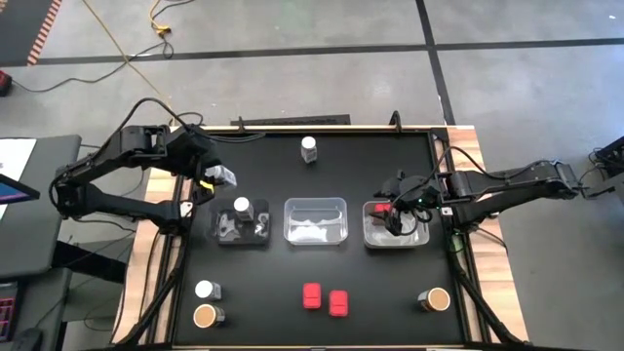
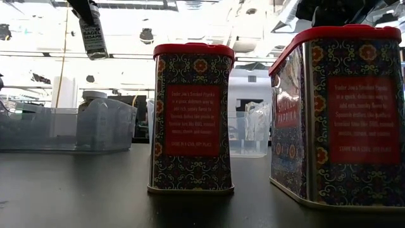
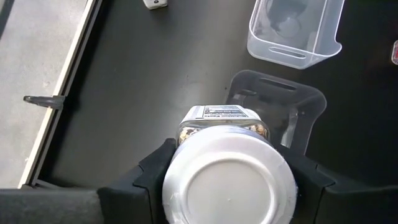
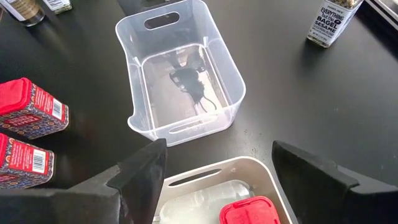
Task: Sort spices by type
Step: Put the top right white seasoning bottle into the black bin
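Left wrist view: left gripper (image 3: 227, 186) clamps a white-capped clear jar (image 3: 225, 180) near the dark left tray. Right gripper (image 4: 217, 168), fingers spread, empty, over a tray (image 4: 261, 171) holding a red tin (image 4: 252, 211).

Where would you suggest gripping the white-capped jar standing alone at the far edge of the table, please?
Grip the white-capped jar around its clear body just under the cap, coming straight down from above. It stands upright with bare table all round, so the jaws could likely close on opposite sides without hitting anything. The middle tray sits well clear of it.
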Available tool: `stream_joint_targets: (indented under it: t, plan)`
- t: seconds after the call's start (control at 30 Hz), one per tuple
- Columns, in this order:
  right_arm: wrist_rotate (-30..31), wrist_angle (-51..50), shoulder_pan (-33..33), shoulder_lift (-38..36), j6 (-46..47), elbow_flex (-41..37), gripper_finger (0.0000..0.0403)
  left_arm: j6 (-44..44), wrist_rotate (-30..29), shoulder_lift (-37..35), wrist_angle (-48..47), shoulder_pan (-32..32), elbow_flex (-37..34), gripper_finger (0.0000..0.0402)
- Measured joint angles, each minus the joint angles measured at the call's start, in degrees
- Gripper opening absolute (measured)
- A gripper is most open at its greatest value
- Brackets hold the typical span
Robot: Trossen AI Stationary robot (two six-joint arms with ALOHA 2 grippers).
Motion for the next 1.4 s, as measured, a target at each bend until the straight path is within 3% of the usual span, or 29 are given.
stream_joint_targets:
  t: [0.47,0.83,1.4]
  plan:
    - [0.0,0.0,0.0,0.0,0.0,0.0,0.0317,-0.4,0.2,-2.9,-4.3,0.0,-1.1,0.0202]
    - [0.0,0.0,0.0,0.0,0.0,0.0,0.0317,1.4,0.2,-4.7,-5.7,-0.2,-12.8,0.0202]
    - [0.0,0.0,0.0,0.0,0.0,0.0,0.0317,-0.3,1.1,-4.7,-1.6,-10.4,-17.7,0.0202]
